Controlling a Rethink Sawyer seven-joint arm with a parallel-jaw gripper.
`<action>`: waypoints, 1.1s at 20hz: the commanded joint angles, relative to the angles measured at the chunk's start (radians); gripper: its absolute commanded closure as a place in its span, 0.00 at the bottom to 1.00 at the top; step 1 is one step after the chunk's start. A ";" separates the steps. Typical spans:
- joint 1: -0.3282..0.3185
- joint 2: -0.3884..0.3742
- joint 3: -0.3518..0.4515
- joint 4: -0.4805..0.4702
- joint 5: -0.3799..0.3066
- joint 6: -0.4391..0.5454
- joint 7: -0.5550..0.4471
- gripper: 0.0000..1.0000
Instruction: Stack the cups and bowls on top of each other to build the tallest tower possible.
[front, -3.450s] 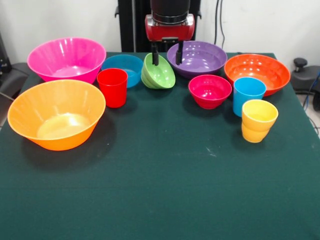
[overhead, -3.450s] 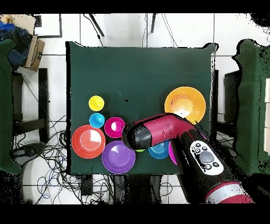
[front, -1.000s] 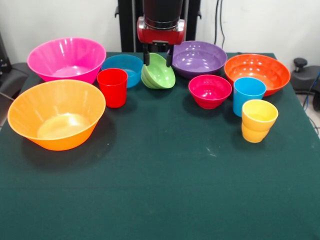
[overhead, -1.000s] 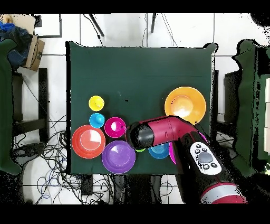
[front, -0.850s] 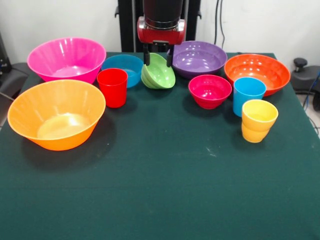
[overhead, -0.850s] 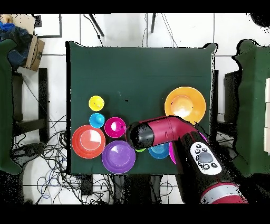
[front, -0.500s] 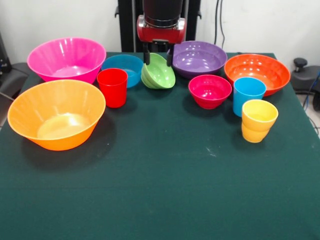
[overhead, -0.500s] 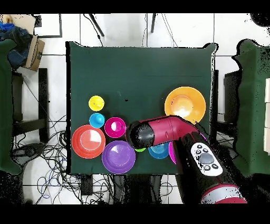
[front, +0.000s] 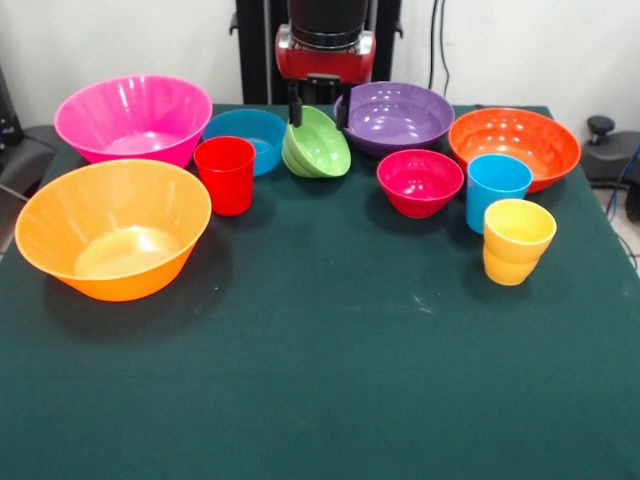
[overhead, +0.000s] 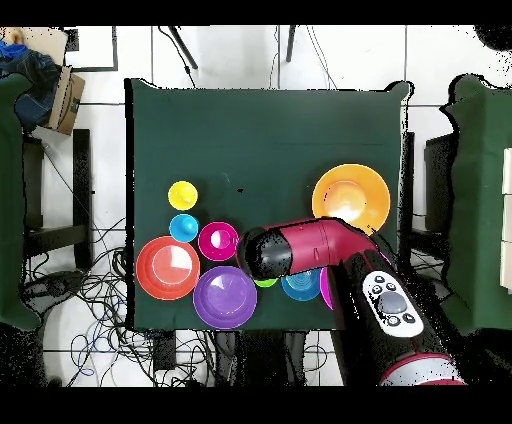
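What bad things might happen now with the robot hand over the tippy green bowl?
1. The green bowl sits tilted, leaning away from the blue bowl. With the open gripper straddling its raised rim, a finger might push it over or make it slide instead of catching it.
2. The purple bowl is very close to one finger, so it could get bumped.
3. The red cup stands nearby; a skidding bowl might knock it down.

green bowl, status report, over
Gripper open, jaws straddling the tilted green bowl, not closed on it. Bowl leans, blue bowl alongside. Purple bowl close beside one jaw. Nothing stacked yet.
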 joint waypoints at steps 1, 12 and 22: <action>0.033 0.007 -0.009 -0.053 0.014 0.046 0.028 0.00; 0.038 -0.009 -0.022 -0.072 0.002 0.053 0.018 0.00; 0.048 -0.015 -0.042 -0.069 -0.011 0.042 0.019 0.00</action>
